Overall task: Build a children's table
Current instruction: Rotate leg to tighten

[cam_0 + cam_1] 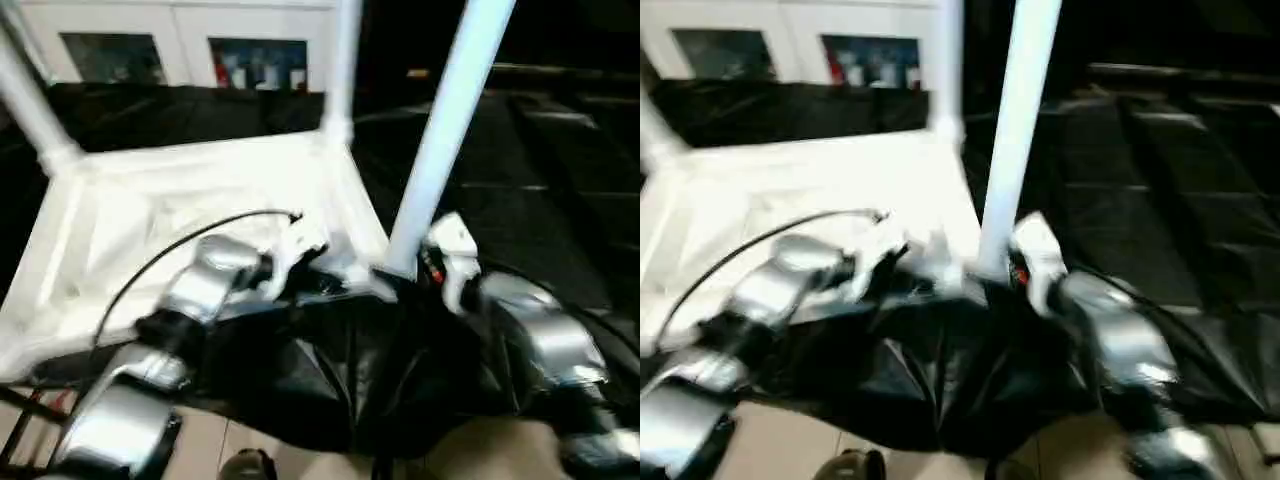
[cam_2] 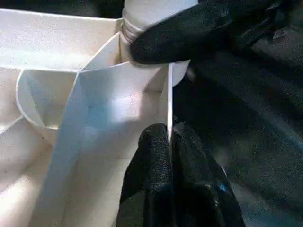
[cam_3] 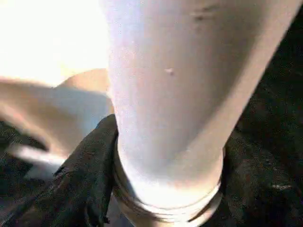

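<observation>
From the left eye view, the white tabletop (image 1: pixel 180 200) is seen lying upside down on the black-draped work table (image 1: pixel 560 180), with legs standing up from its corners. The near leg (image 1: pixel 440 140) rises at the corner closest to the robot, between the left gripper (image 1: pixel 300 262) and the right gripper (image 1: pixel 425 265).

In the left wrist view, the left gripper's fingers (image 2: pixel 156 179) are seen clenched on the tabletop's thin side wall (image 2: pixel 169 104).

In the right wrist view, the leg's base (image 3: pixel 165 156) is clasped by the right gripper's black fingers (image 3: pixel 85 179) on both sides.
</observation>
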Tool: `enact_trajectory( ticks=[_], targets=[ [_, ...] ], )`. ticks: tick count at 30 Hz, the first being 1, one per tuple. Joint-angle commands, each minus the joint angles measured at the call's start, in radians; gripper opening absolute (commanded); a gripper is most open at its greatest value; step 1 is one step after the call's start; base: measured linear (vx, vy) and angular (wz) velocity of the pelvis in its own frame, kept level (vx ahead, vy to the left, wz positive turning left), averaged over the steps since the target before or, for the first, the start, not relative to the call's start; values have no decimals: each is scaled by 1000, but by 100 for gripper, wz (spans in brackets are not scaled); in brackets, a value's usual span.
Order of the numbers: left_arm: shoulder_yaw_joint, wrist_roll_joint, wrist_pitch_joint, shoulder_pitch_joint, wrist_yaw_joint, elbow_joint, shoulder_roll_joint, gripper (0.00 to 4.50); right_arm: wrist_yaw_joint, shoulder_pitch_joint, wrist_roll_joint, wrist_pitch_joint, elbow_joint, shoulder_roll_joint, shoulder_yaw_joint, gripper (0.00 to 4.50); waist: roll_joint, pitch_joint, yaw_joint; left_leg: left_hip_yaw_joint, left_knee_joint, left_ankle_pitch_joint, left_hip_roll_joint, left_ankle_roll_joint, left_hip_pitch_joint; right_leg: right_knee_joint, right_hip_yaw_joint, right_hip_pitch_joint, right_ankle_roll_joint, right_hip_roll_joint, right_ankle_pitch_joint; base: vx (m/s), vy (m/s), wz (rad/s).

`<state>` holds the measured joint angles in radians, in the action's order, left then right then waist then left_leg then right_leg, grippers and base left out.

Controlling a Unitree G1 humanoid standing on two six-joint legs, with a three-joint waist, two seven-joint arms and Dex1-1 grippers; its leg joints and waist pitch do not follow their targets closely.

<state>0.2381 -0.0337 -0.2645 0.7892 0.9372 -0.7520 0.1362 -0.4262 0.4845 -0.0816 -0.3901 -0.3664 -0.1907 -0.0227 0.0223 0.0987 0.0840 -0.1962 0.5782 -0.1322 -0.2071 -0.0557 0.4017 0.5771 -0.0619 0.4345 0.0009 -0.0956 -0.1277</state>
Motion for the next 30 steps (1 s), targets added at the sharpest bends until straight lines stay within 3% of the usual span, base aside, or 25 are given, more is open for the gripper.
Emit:
enact_trajectory(
  ticks=[1,5,6,11,17,18,24,30],
  targets=[
    [-47,44,17,65,-74,17,-57,0,82,2,2,-12,-86,61,-20,274,-11,-85,-3,14,-65,-365,-4,1,-34,-87,21,-48,-137,-40,-470,0,0,0],
    [-52,48,26,72,-92,10,-75,0,77,25,6,39,-119,94,-32,274,-10,-88,0,11,-64,-326,-5,18,-29,-76,25,-52,-158,-37,-376,0,0,0],
    [-51,50,33,71,-78,12,-79,0,52,29,-7,56,-121,107,-28,330,-11,-90,1,11,-63,-309,-5,25,-26,-72,25,-57,-166,-38,-345,0,0,0],
    [-29,54,78,53,-6,25,-65,0,-21,35,-10,62,-94,85,-46,378,-13,-92,2,8,-61,-256,-6,55,-23,-58,26,-63,-206,-36,-249,0,0,0],
    [-6,67,86,23,76,62,-33,0,-158,24,-35,65,-43,7,-70,387,-14,-88,3,8,-61,-273,-8,62,-25,-66,26,-63,-193,-38,-306,0,0,0],
    [3,69,99,9,125,78,-13,0,-240,15,-38,69,-14,-44,-81,387,-15,-87,2,7,-61,-273,-8,63,-24,-66,27,-62,-193,-38,-307,0,0,0],
    [28,98,100,-30,276,142,38,0,-436,-15,-47,64,61,-184,-105,387,-14,-86,15,6,-61,-278,-15,73,-27,-61,27,-62,-206,-38,-299,0,0,0],
    [42,109,95,-55,359,186,73,0,-582,-52,-67,49,128,-293,-131,387,-13,-82,26,6,-62,-315,-19,64,-32,-69,29,-54,-195,-38,-361,0,0,0]
  ],
)
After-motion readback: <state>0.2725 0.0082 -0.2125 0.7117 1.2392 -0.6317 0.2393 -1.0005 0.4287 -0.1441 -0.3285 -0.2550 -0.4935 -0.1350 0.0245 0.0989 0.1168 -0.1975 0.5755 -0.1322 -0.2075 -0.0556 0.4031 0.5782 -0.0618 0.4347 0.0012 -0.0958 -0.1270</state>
